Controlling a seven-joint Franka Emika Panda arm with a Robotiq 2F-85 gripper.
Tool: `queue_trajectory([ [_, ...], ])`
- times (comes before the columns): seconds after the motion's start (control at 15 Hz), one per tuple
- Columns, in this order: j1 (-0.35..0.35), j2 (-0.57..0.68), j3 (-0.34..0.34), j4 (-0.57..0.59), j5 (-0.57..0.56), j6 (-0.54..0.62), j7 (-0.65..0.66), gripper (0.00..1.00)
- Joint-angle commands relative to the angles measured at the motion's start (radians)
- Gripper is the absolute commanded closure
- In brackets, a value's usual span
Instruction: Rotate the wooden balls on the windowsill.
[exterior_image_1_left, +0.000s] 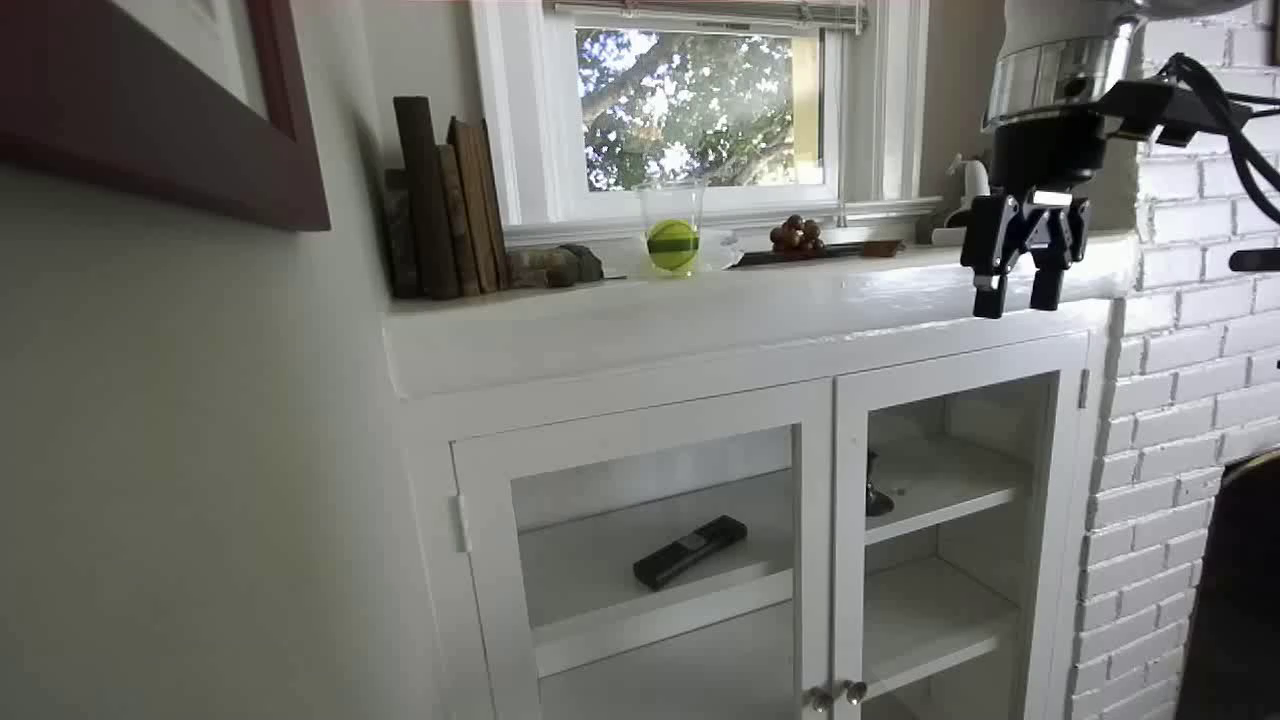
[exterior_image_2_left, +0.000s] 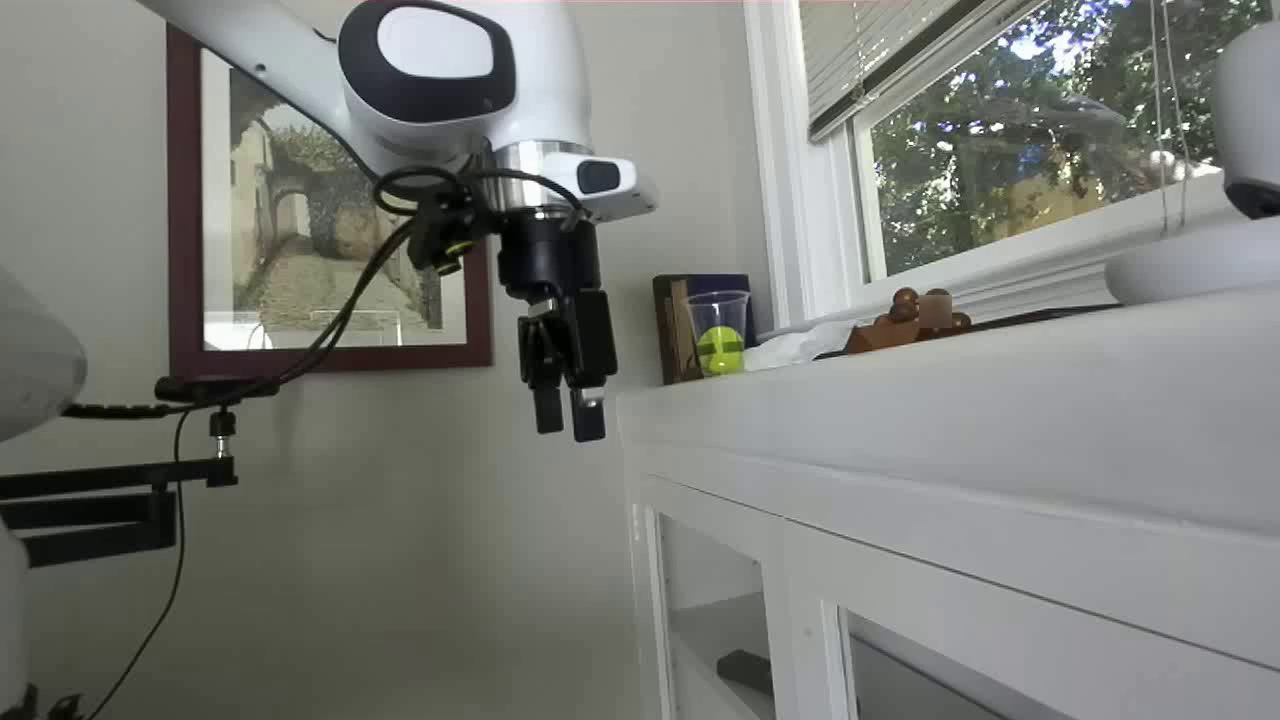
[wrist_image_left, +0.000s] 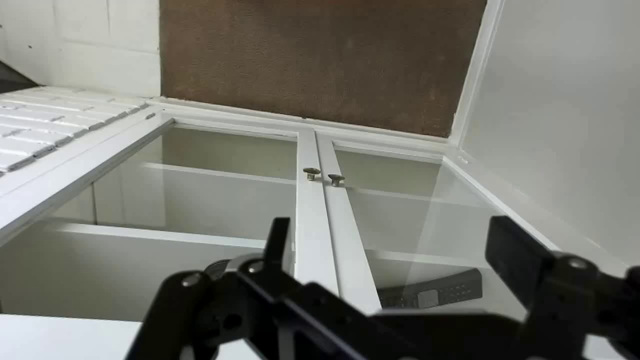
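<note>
The wooden balls (exterior_image_1_left: 796, 236) are a small dark reddish-brown cluster on the white windowsill (exterior_image_1_left: 800, 292), below the window. In an exterior view the wooden balls (exterior_image_2_left: 905, 306) sit beside a brown angular piece on the windowsill (exterior_image_2_left: 1000, 400). My gripper (exterior_image_1_left: 1018, 297) points down, its fingers apart with nothing between them. It hangs apart from the wooden balls, in front of the cabinet side of the ledge; it also shows in an exterior view (exterior_image_2_left: 568, 415). In the wrist view the gripper (wrist_image_left: 390, 240) is open above the glass-door cabinet; the wooden balls are out of that view.
A clear cup with a yellow-green ball (exterior_image_1_left: 672, 247) and crumpled clear plastic (exterior_image_2_left: 800, 345) stand beside the balls. Books (exterior_image_1_left: 455, 210) lean at the ledge's end. A long dark object (exterior_image_1_left: 840, 250) lies by the balls. A white device (exterior_image_2_left: 1190, 260) stands farther along. A framed picture (exterior_image_2_left: 480, 320) hangs behind the arm.
</note>
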Motion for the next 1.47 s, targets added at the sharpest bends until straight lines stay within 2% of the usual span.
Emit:
queue_trajectory([
  [0.0, -0.004, 0.0, 0.004, 0.002, 0.003, -0.002, -0.002, 0.0],
  [0.33, -0.004, 0.0, 0.004, 0.002, 0.003, -0.002, -0.002, 0.0],
  [0.4, -0.015, 0.023, 0.002, 0.036, -0.003, -0.037, 0.009, 0.0],
  [0.8, -0.076, 0.106, -0.024, 0.337, -0.018, -0.2, 0.035, 0.0],
  [1.2, -0.096, 0.302, -0.052, 0.674, -0.005, -0.175, 0.085, 0.0],
  [1.4, -0.08, 0.399, -0.056, 0.815, 0.012, -0.153, 0.065, 0.0],
])
